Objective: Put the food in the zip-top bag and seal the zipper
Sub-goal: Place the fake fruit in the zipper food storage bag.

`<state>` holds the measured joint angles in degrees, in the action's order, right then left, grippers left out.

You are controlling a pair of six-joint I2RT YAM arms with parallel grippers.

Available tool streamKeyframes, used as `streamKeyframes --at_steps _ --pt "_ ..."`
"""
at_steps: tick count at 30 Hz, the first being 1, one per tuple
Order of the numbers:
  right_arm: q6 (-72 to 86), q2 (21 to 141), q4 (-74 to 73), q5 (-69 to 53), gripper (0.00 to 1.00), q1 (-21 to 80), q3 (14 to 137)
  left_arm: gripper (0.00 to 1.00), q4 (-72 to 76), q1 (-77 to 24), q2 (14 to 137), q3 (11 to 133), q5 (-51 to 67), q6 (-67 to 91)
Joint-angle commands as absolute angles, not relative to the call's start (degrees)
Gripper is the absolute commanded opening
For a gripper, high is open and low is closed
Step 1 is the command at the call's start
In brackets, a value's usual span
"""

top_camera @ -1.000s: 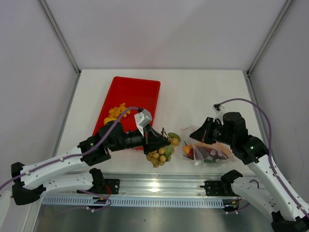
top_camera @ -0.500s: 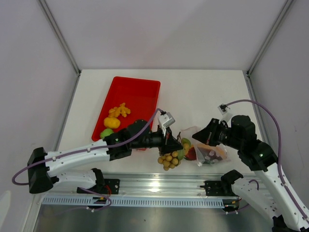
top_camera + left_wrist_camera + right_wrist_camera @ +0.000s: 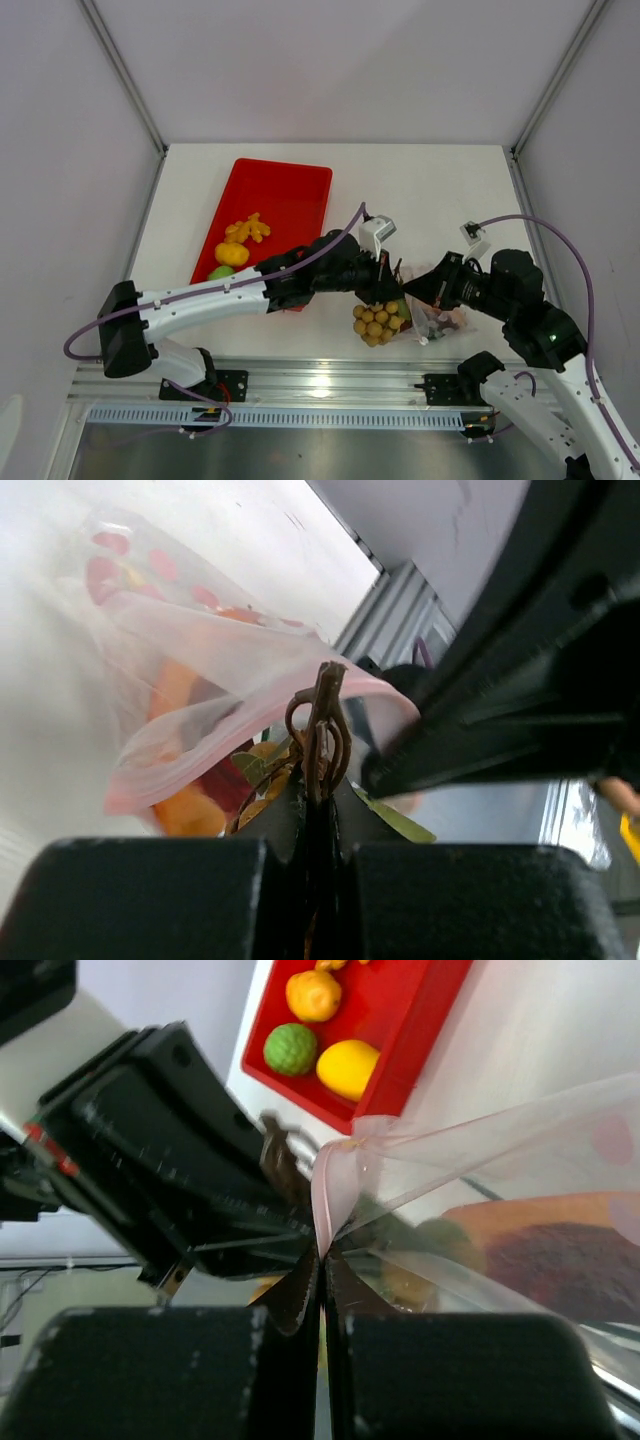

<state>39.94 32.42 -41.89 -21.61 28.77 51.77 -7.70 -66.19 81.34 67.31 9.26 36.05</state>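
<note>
My left gripper [image 3: 385, 290] is shut on the brown stem [image 3: 326, 720] of the beige-brown grape cluster [image 3: 375, 322], which hangs at the mouth of the zip-top bag [image 3: 438, 318]. My right gripper [image 3: 418, 287] is shut on the bag's pinkish zipper edge [image 3: 335, 1195] and holds the mouth up. Through the clear plastic I see orange fruit [image 3: 175, 690] and the reddish meat slice [image 3: 570, 1265]. The yellow mango [image 3: 231, 253], green lime [image 3: 219, 272] and orange bits [image 3: 247, 229] lie in the red tray [image 3: 285, 190]; the wrist view shows them too.
The red tray sits at the left middle of the white table [image 3: 440, 190]. An aluminium rail [image 3: 330, 380] runs along the near edge. Grey walls and frame posts close the sides and back.
My left gripper has carried the grape cluster to the right, from near the tray to the bag mouth. My right gripper has lifted the bag edge and shifted slightly right.
</note>
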Motion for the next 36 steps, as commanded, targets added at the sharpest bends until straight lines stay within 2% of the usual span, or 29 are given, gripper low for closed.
streamKeyframes --at_steps 1,6,11,20,24,25,30,34,36 --pt "43.4 31.6 -38.6 -26.1 0.00 29.3 52.3 0.01 -2.5 -66.1 79.8 67.9 1.0 44.0" --pt "45.6 31.5 -38.4 -26.6 0.00 29.3 52.0 0.01 5.2 -66.1 77.3 62.6 -7.3 49.5" --pt "46.8 31.3 -38.2 -26.4 0.00 29.3 51.1 0.01 2.4 -66.9 78.2 63.8 -12.6 52.6" --pt "55.4 31.2 -33.7 -23.4 0.00 29.3 49.7 0.00 2.2 -73.3 79.8 62.7 -31.1 56.1" --pt "58.4 30.6 -32.3 -21.1 0.00 29.3 49.7 0.01 -15.2 -73.4 84.4 70.9 -35.8 66.0" --pt "58.6 30.8 -32.3 -20.7 0.00 29.3 49.8 0.00 -24.5 -73.6 85.9 72.6 -37.2 67.7" --pt "58.6 32.6 -31.3 -19.9 0.00 29.4 50.1 0.01 -55.2 -75.1 100.0 98.0 -41.8 81.2" --pt "57.5 34.0 -31.3 -19.2 0.00 29.3 50.4 0.02 -61.6 -76.6 104.6 103.5 -41.0 79.5" --pt "57.0 34.1 -31.8 -18.8 0.00 29.3 50.7 0.09 -58.4 -76.5 102.7 99.4 -40.8 77.8"
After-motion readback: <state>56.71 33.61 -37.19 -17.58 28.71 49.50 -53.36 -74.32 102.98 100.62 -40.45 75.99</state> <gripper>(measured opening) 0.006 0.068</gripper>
